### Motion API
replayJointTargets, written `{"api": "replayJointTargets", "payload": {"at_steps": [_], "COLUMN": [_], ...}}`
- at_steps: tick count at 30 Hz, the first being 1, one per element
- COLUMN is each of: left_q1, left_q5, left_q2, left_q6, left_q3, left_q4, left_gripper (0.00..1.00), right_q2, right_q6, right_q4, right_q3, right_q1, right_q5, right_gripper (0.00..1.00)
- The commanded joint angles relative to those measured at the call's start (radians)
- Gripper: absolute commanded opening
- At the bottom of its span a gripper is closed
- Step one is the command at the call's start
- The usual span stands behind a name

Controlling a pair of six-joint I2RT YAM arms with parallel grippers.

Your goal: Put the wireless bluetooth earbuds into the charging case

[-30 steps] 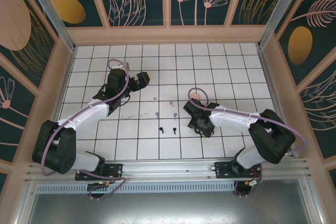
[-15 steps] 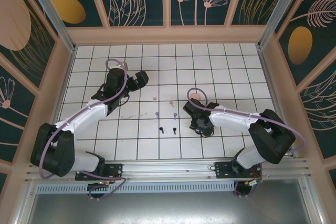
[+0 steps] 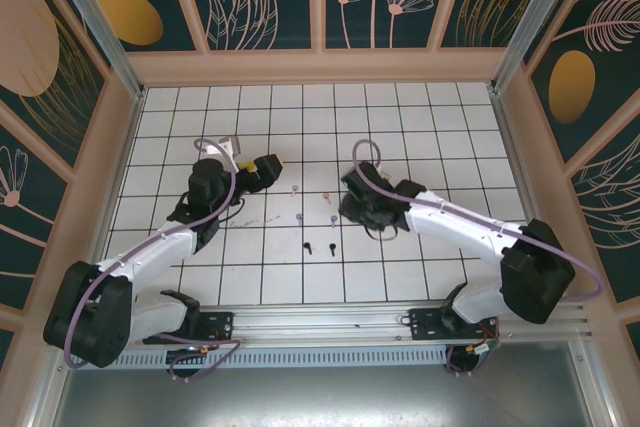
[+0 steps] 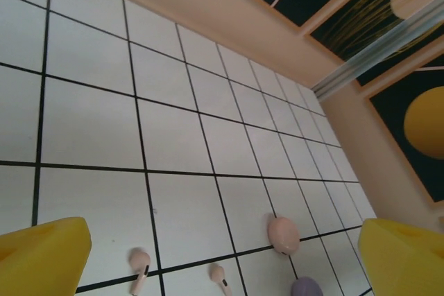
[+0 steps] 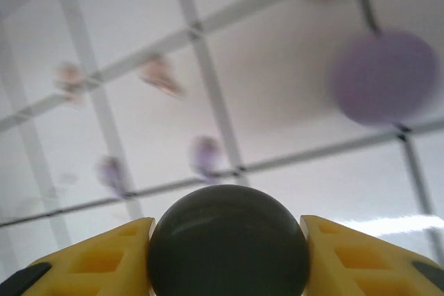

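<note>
White tabletop ruled into square tiles by black lines, boxed in by pale wooden walls with dark floral panels behind; I am looking down from above with both arm bases at the bottom edge. Six tiny stemmed earbuds lie loose near the middle of the table in three short rows, all apart from one another: the pink earbuds farthest from the bases, the purple earbuds in the middle row, the black earbuds nearest. The left gripper hangs just to the left of the pink row with its jaws spread wide and nothing between them; from its wrist camera the yellow fingers sit at the two lower corners, and past them on the tiles lie two pink buds, a pink charging case and the edge of a purple charging case. The right gripper sits just to the right of the purple row. Its wrist view is blurred, but its yellow fingers press on both sides of a dark rounded thing, which I take to be the black charging case, lid closed. None of the earbuds is in a case
</note>
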State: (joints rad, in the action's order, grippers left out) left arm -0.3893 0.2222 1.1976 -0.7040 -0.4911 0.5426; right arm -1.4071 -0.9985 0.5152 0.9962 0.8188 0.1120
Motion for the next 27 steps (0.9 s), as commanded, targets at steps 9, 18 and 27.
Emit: {"api": "replayJointTargets", "payload": {"at_steps": [9, 18, 27], "left_q1": [-0.005, -0.005, -0.012], "left_q5": [0.164, 0.208, 0.207], "left_q2": [0.053, 0.274, 0.392], "left_q6": [-0.013, -0.138, -0.150], "left_q3": [0.108, 0.086, -0.004], "left_q4": [0.477, 0.743, 0.777], "left_gripper": [0.99, 0.96, 0.87], "right_q2": [-0.226, -0.327, -0.405], "right_q6": [0.056, -0.091, -0.126], "right_q4": [-0.309, -0.375, -0.339], "right_q3": [0.319, 0.403, 0.492], "right_q1": [-0.175, -0.185, -0.127], "right_q5": [-0.250, -0.331, -0.295], "right_gripper": [0.34, 0.34, 0.33]}}
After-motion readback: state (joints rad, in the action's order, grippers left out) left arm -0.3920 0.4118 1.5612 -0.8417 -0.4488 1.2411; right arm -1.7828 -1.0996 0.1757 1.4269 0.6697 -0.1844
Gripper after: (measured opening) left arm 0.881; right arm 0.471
